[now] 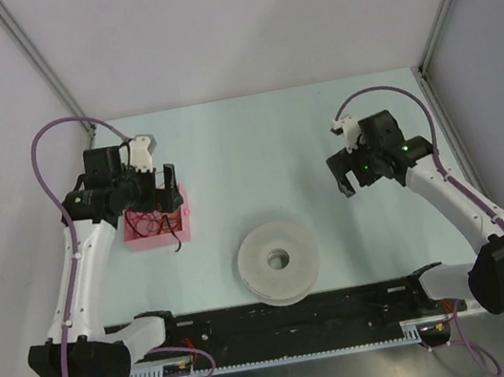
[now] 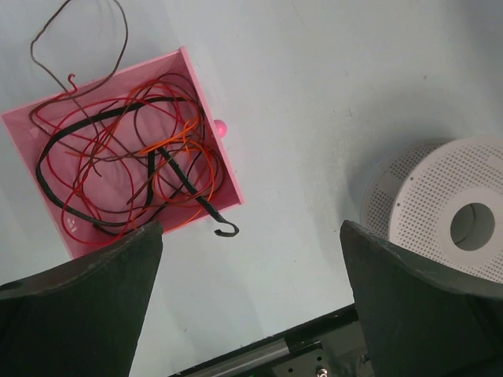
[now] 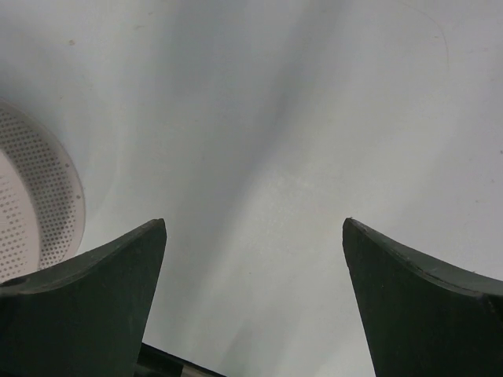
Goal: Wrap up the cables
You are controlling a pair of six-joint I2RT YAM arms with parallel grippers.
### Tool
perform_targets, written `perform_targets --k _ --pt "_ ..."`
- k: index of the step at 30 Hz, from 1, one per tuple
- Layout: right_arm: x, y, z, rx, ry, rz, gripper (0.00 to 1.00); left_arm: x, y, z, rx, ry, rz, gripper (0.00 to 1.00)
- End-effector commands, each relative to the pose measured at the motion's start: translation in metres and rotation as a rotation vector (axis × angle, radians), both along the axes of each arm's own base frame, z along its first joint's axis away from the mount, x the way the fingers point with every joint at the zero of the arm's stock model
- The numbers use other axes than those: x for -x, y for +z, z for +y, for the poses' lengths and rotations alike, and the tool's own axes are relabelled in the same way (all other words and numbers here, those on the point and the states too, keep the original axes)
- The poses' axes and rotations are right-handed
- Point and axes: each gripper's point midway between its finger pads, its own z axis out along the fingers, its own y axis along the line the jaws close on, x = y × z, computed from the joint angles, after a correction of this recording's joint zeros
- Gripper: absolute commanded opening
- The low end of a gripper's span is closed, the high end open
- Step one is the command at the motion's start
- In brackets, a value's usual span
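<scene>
The cables (image 2: pixel 134 149) are a loose tangle of thin red, orange and black strands in a shallow pink tray (image 2: pixel 206 98). One black end (image 2: pixel 224 228) hooks over the tray's near corner onto the table, and a dark strand (image 2: pixel 94 47) curls out at the far side. In the top view the tray (image 1: pixel 134 235) lies at the left, with the cables (image 1: pixel 149 223) in it. My left gripper (image 1: pixel 164 193) hovers over the tray's right part, open and empty (image 2: pixel 251 228). My right gripper (image 1: pixel 347 177) is open and empty over bare table at the right (image 3: pixel 253 221).
A pale grey perforated spool (image 1: pixel 279 261) lies flat at the middle near the front edge, and shows in the left wrist view (image 2: pixel 448 212) and the right wrist view (image 3: pixel 31 196). A black rail (image 1: pixel 292 312) runs along the near edge. Grey walls enclose the table.
</scene>
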Motion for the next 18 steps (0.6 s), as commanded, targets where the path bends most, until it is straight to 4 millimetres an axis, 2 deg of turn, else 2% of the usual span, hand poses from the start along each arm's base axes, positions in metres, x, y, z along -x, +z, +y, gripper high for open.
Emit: perform_targets --k 1,7,11,14,16,18 --pt "-0.006 0.033 0.03 -0.007 0.087 -0.123 0.99 -0.002 0.041 -0.012 0.075 -0.038 -0.124 0.99" --pt "0.024 0.033 0.101 0.055 0.368 -0.151 0.99 0.007 0.057 -0.023 0.131 -0.075 -0.164 0.99" --pt "0.059 0.027 0.146 0.079 0.567 -0.141 0.99 0.012 0.059 -0.022 0.133 -0.069 -0.175 1.0" --pt "0.087 0.018 0.173 0.075 0.688 -0.108 0.95 0.012 0.056 -0.02 0.126 -0.058 -0.169 1.0" --pt "0.102 0.011 0.187 0.074 0.75 -0.088 0.84 0.012 0.055 -0.021 0.13 -0.058 -0.163 0.99" --pt "0.114 0.005 0.199 0.075 0.8 -0.071 0.66 0.011 0.055 -0.021 0.133 -0.059 -0.159 0.99"
